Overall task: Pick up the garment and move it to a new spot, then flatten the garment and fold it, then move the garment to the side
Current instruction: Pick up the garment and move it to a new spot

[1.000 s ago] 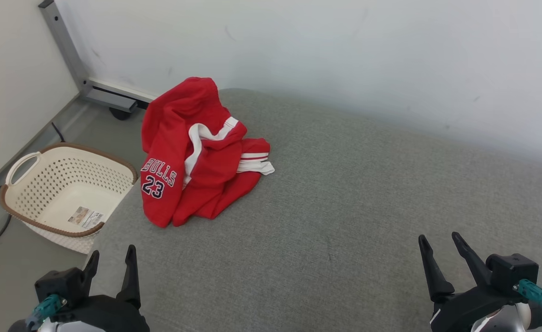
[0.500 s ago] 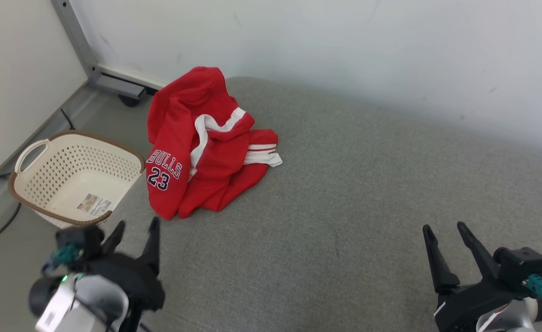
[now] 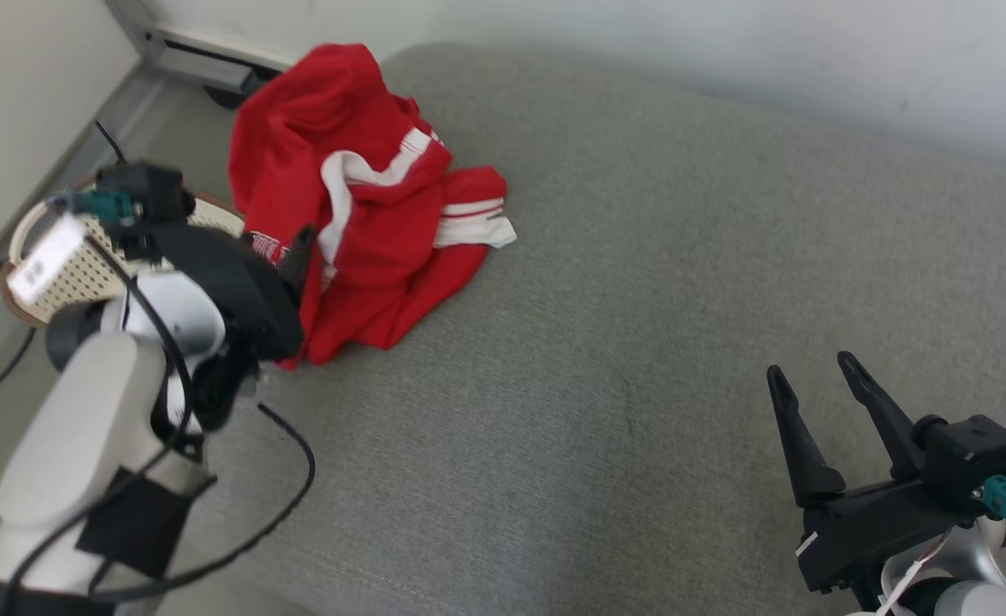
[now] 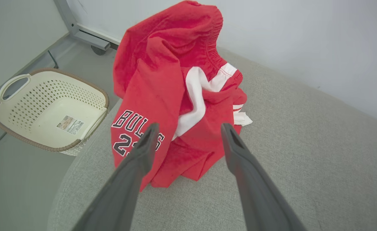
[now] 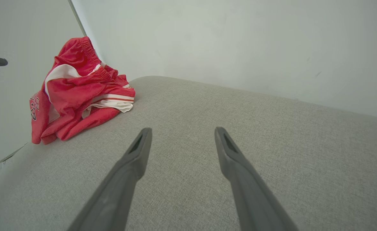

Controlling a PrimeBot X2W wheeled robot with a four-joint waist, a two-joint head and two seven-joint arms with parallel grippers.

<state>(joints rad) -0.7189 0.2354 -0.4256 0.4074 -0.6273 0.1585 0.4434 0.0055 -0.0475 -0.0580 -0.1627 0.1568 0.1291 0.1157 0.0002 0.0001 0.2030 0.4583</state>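
One garment [image 3: 375, 248], crumpled, waistband toward wall [image 3: 725, 43]

Spread fingers [image 5: 134, 160] over the grey cushion [image 5: 239, 106], crumpled garment [image 5: 76, 93] at left.

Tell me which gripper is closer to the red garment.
The left gripper: its open jaws frame the red garment close ahead. The right gripper sits far off over grey cushion.
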